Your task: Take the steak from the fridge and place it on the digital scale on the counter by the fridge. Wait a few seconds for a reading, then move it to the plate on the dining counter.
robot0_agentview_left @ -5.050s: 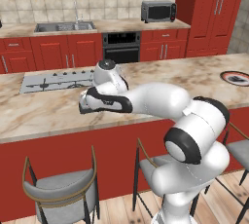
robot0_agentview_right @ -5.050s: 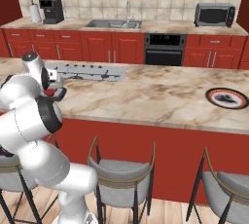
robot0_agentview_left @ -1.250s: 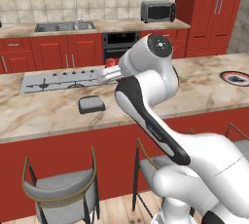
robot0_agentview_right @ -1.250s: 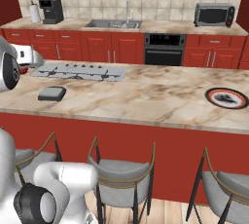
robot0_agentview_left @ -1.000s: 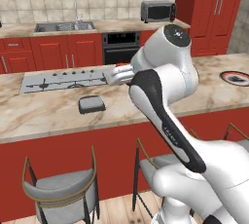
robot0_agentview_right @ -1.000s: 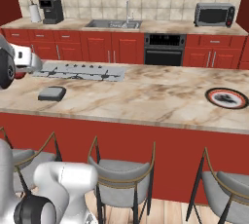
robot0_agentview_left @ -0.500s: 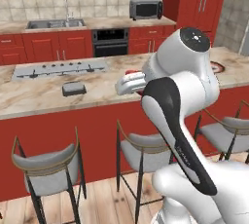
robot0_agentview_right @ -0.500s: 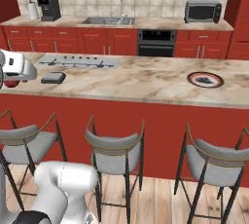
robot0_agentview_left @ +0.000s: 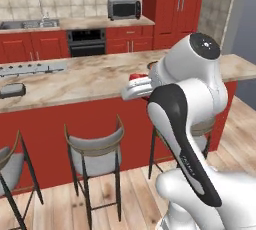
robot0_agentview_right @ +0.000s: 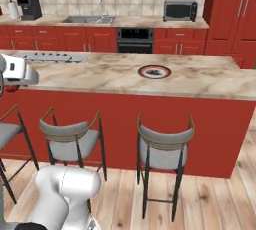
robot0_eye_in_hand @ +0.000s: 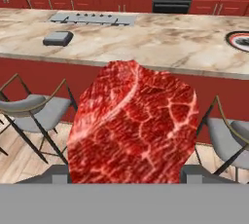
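The steak (robot0_eye_in_hand: 132,123) is carried in the hand (robot0_agentview_left: 136,85), which is clamped on it: in the hand view the red marbled slab stands directly in front of the camera, broad face on and above the fingertips, and in the left base view a sliver of red shows at the hand's end, held up short of the front edge of the tabletop (robot0_agentview_left: 95,81). The relation that matters now is where the plate (robot0_agentview_right: 154,71) lies from that hand. In the hand view the plate (robot0_eye_in_hand: 240,40) sits at the far right edge, beyond the steak and off to its right, further along the same tabletop. The digital scale (robot0_eye_in_hand: 58,38) lies the opposite way, to the upper left, and looks bare. So the carry likely has to run rightward along the tabletop, with a short reach forward, before the steak can be lowered flat onto the plate's dark centre.
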### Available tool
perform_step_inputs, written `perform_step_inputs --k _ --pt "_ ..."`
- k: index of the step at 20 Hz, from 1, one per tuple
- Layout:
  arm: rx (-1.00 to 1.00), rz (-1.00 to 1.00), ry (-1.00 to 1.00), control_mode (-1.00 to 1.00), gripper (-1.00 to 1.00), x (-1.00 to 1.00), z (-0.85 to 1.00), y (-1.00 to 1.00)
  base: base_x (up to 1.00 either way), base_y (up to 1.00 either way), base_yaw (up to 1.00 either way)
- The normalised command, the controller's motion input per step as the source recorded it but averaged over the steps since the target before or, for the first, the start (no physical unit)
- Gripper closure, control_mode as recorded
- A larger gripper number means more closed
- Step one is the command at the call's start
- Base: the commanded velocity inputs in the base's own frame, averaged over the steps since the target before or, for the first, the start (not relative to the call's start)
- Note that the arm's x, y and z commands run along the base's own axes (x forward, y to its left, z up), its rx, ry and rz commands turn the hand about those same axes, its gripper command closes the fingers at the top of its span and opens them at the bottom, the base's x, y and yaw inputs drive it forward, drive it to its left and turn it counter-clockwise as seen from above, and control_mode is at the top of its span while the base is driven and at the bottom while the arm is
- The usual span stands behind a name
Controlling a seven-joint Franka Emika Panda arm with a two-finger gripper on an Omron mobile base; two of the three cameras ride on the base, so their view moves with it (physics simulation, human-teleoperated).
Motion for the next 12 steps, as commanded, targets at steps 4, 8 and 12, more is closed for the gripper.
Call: perform_step_inputs --k 4,8,12 --pt "0.00 0.00 0.00 1.00 1.00 0.00 0.00 0.00 0.52 -0.51 0.00" --pt "0.00 0.00 0.00 1.00 1.00 0.00 0.00 0.00 0.70 -0.40 0.00" --pt "0.00 0.00 0.00 1.00 1.00 0.00 0.00 0.00 0.70 -0.59 0.00"
